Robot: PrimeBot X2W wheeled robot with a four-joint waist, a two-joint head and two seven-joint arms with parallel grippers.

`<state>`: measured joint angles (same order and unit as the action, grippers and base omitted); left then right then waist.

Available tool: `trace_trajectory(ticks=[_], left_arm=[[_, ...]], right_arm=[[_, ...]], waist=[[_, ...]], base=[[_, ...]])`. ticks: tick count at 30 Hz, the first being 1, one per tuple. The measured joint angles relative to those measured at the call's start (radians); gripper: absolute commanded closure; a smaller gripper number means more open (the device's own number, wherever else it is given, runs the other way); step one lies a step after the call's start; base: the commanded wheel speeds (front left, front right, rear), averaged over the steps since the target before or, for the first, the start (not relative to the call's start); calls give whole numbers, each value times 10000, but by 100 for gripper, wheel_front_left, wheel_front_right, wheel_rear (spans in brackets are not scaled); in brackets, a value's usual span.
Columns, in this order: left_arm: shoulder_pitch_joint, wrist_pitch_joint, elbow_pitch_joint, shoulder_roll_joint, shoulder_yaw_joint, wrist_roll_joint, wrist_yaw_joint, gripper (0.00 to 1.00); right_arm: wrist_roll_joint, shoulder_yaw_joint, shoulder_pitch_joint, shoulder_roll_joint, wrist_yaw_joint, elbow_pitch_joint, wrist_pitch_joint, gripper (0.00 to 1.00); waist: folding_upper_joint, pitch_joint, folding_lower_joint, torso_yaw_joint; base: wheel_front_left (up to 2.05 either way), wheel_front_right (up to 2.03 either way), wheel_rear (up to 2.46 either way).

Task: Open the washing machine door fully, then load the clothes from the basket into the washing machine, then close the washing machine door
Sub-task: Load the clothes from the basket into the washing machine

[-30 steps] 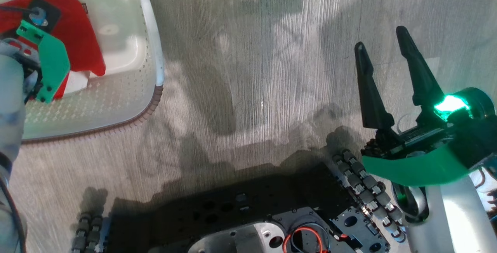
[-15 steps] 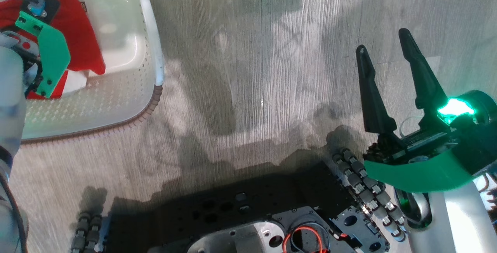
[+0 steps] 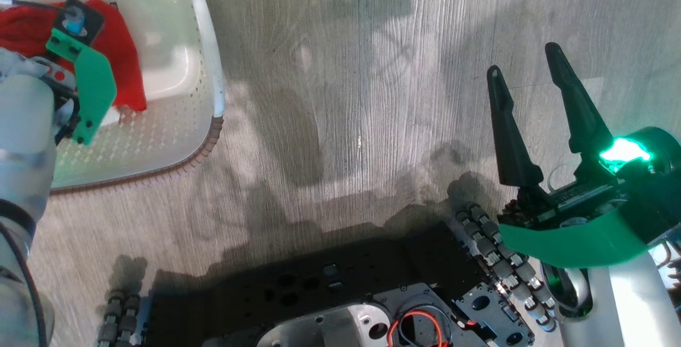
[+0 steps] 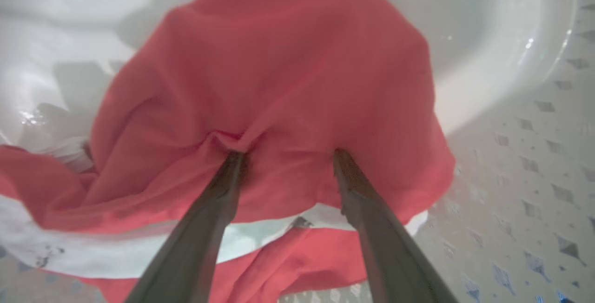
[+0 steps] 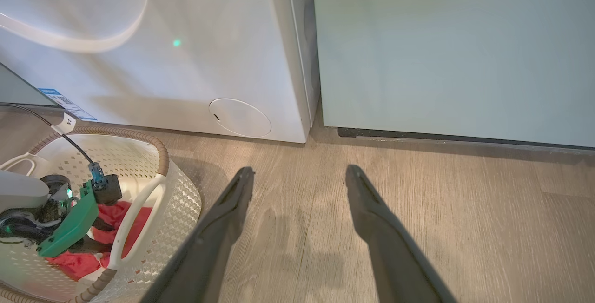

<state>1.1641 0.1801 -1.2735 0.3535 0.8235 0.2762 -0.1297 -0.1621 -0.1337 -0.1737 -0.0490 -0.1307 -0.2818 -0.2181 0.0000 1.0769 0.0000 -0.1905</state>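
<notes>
red clothes (image 3: pixel 126 62) lie in the basket (image 3: pixel 210 70) upper left; right gripper (image 3: pixel 524 60) spread open over the floor (image 3: pixel 346 97)

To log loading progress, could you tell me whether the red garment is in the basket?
In: the clothes lie crumpled on the basket floor, with the open left gripper touching them.

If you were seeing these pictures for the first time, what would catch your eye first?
The red clothes stand out, bunched in the white basket at the head view's upper left, the open left gripper touching them. At lower right, the open right gripper hangs over wood floor.
</notes>
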Motion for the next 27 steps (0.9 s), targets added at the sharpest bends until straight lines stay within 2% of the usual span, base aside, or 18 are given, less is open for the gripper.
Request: trace_trajectory(ticks=[13, 14, 15, 16, 17, 27], left_arm=[[34, 104, 230, 176, 491, 849, 0, 0], [34, 96, 211, 178, 487, 849, 0, 6], [35, 71, 182, 180, 487, 869, 0, 37], [40, 63, 159, 180, 472, 930, 0, 91], [42, 111, 130, 178, 437, 1053, 0, 100], [41, 203, -15, 198, 464, 1287, 0, 100]], right_arm=[[42, -25, 0, 0, 0, -192, 117, 0], [42, -29, 0, 0, -2, -192, 117, 0], [42, -31, 0, 0, 0, -192, 117, 0], [42, -35, 0, 0, 0, -190, 117, 0], [42, -38, -1, 0, 0, -188, 117, 0], [42, -71, -19, 0, 0, -38, 115, 0]], waist=[[0, 82, 0, 69], [0, 87, 0, 67], [0, 91, 0, 66], [0, 92, 0, 66], [0, 91, 0, 67], [0, 24, 0, 27]], base=[[0, 0, 0], [0, 0, 0], [0, 0, 0], [0, 0, 0], [0, 0, 0], [0, 0, 0]])
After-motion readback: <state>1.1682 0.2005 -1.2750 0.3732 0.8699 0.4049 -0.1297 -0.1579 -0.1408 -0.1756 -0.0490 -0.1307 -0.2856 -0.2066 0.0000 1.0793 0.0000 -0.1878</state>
